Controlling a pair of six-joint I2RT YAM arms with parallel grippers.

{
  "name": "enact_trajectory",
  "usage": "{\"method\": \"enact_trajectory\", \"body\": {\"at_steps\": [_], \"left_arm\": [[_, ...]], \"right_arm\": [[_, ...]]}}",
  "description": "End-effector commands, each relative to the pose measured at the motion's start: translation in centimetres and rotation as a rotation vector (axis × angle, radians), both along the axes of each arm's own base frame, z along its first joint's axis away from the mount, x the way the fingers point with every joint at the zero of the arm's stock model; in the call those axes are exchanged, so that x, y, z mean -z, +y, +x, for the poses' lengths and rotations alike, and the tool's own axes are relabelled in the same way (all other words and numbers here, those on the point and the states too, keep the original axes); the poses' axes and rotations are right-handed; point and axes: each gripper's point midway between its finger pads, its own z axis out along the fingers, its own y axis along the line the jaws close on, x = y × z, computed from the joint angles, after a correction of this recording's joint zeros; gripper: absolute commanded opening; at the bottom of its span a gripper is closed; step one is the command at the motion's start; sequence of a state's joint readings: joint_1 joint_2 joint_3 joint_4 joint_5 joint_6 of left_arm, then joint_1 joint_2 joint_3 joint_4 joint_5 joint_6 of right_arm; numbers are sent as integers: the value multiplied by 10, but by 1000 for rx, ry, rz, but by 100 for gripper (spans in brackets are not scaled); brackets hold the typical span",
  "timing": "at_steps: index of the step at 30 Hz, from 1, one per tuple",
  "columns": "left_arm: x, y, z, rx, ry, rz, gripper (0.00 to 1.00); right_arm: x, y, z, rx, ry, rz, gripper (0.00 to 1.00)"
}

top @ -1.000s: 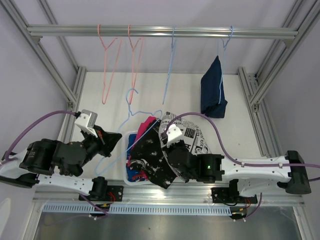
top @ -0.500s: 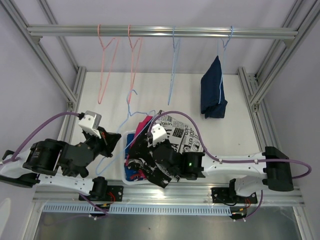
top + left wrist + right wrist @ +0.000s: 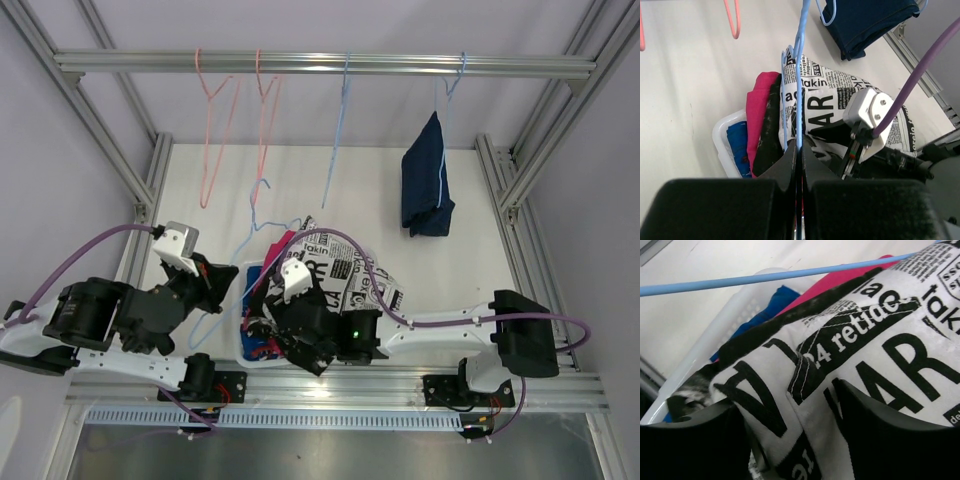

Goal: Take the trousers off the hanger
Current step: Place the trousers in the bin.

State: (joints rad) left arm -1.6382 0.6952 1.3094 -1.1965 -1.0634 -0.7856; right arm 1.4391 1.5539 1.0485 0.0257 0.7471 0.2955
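— Where are the white printed trousers (image 3: 345,272)?

— They lie on top of the heap in the white basket (image 3: 243,338), at the near edge of the tabletop (image 3: 370,190). Under them are the pink trousers (image 3: 759,100), the black trousers (image 3: 769,130) and the blue trousers (image 3: 737,145).

— And the hanger?

— The blue hanger (image 3: 799,75) crosses over the printed cloth. If the wire passes through the trousers, one cannot tell.

— Who holds what?

— The left gripper (image 3: 798,152) has its jaws closed tight on the hanger wire. The right gripper (image 3: 790,425) has its jaws opening around a thick fold of the printed trousers; the cloth fills the gap between them.

— The denim trousers (image 3: 425,185)?

— They hang from the rail (image 3: 320,65) on the right, well apart from the basket.
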Motion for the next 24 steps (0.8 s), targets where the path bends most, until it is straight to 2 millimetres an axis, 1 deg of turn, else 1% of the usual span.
{"method": "enact_trajectory", "body": {"at_steps": [1, 2, 5, 6, 8, 9, 11, 13, 14, 16, 17, 18, 19, 20, 22, 23, 24], "left_arm": [[-9, -2, 3, -21, -15, -28, 0], [-10, -4, 3, -18, -19, -30, 1], [-13, -5, 3, -14, -26, -29, 1], [-15, -5, 3, -14, -26, -34, 1], [-15, -5, 3, -12, -27, -31, 0], [-16, -6, 2, -10, -26, -37, 0], [-16, -6, 2, -7, -29, -29, 0], [-17, -6, 2, -4, -27, -34, 1], [-16, -7, 2, -3, -26, -32, 1], [-15, -10, 1, 4, -22, -38, 1], [-15, -11, 1, 5, -22, -35, 0], [-14, -13, 0, 11, -19, -34, 1], [-14, -15, -1, 12, -19, -31, 1], [-13, -15, -1, 14, -19, -26, 1], [-13, -17, -1, 18, -18, -22, 1], [-13, -18, -1, 18, -17, -20, 1], [-12, -18, -2, 23, -16, -19, 1]], "right_arm": [[-34, 32, -23, -60, 38, 150, 68], [-40, 34, -32, -76, 32, 154, 70], [-51, 32, -42, -91, 28, 162, 73], [-59, 30, -50, -106, 29, 179, 73], [-65, 26, -59, -125, 36, 192, 74], [-74, 23, -68, -148, 39, 213, 74], [-82, 17, -76, -161, 30, 224, 72], [-94, 5, -81, -156, 10, 248, 66], [-96, 1, -80, -152, 5, 252, 56], [-99, -11, -76, -138, -1, 263, 42], [-99, -14, -74, -133, -2, 268, 32], [-96, -16, -71, -129, 2, 267, 29], [-92, -17, -70, -125, 16, 271, 27], [-83, -18, -63, -112, 21, 262, 25], [-69, -16, -59, -111, 53, 263, 23], [-53, -15, -52, -97, 63, 247, 22], [-43, -12, -51, -106, 81, 240, 22]]}}
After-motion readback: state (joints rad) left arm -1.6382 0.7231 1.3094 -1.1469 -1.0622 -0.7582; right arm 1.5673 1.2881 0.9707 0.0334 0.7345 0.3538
